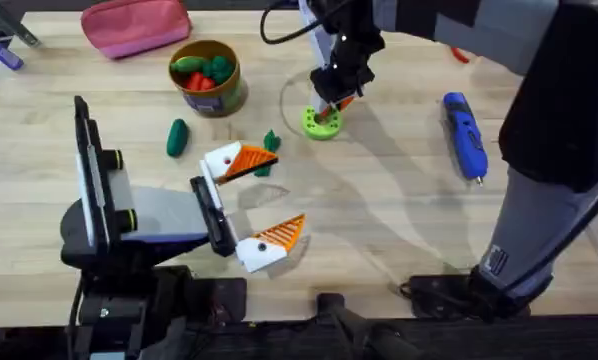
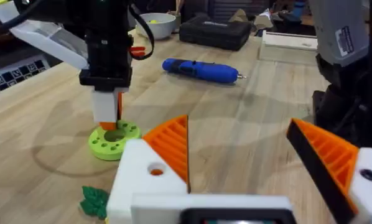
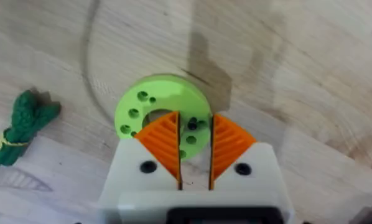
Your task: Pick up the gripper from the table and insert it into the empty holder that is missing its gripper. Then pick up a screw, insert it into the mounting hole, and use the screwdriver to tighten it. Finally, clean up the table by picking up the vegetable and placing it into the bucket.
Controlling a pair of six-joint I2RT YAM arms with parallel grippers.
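My left gripper (image 1: 284, 190) lies low over the table, open wide. The white holder (image 1: 222, 160) (image 2: 145, 174) carries the orange gripper (image 1: 249, 157) (image 2: 172, 146), and its mounting hole (image 2: 156, 169) shows orange. The twin block (image 1: 259, 252) has its own orange finger. My right gripper (image 1: 329, 105) (image 2: 111, 121) (image 3: 194, 134) points down onto a green screw disc (image 1: 322, 123) (image 3: 164, 93), its fingers a narrow gap apart around a small dark screw (image 3: 192, 124). The blue screwdriver (image 1: 466, 135) (image 2: 201, 70) lies to the right. A green vegetable (image 1: 177, 137) lies near the bucket (image 1: 207, 75).
A small leafy green toy (image 1: 269, 142) (image 3: 18, 127) (image 2: 94, 200) lies between the disc and the holder. A pink pouch (image 1: 137, 25) sits at the back. A white bowl (image 2: 153, 23) and a black case (image 2: 216, 31) stand beyond the screwdriver.
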